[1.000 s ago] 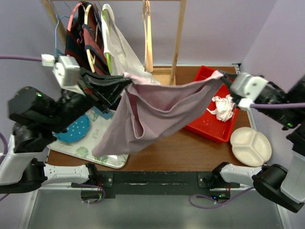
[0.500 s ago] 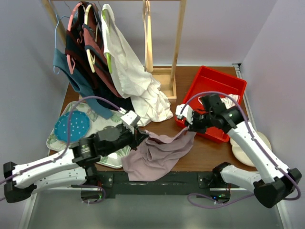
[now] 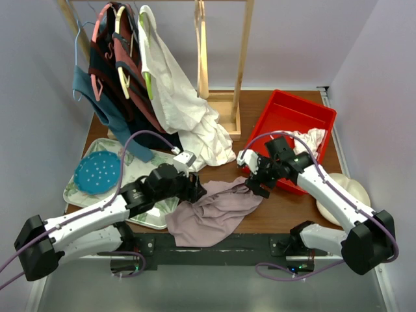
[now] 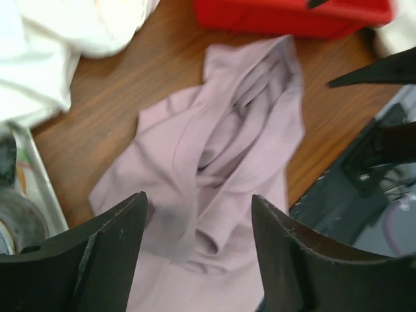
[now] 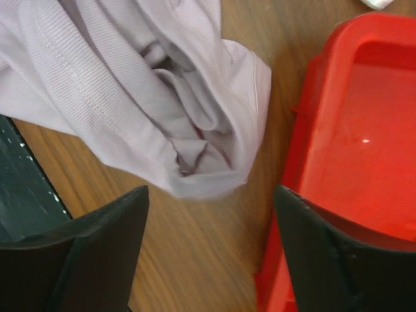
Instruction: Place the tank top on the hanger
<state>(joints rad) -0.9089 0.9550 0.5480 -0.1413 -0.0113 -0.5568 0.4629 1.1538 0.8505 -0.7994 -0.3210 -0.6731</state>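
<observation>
The mauve-pink tank top (image 3: 214,209) lies crumpled on the wooden table near the front edge, partly over the dark mount bar. My left gripper (image 3: 197,190) stands open at its left end. In the left wrist view the open gripper (image 4: 198,198) hovers over the tank top (image 4: 221,156), nothing pinched. My right gripper (image 3: 253,184) is open at the top's right end. In the right wrist view that gripper (image 5: 211,192) spans bare wood just below the fabric's bunched edge (image 5: 195,130). The pale wooden hanger (image 3: 203,55) hangs bare on the rack at the back.
A red bin (image 3: 286,114) holding a small white-and-pink garment (image 3: 312,138) sits right of my right gripper. A large white shirt (image 3: 188,114) and dark clothes (image 3: 114,71) hang from the rack. A patterned tray (image 3: 140,170) with a blue plate (image 3: 97,174) is left; a cream divided plate (image 3: 348,195) right.
A second ago both grippers held the tank top stretched high in the air. They brought it down to the table, then both opened and let it go.
</observation>
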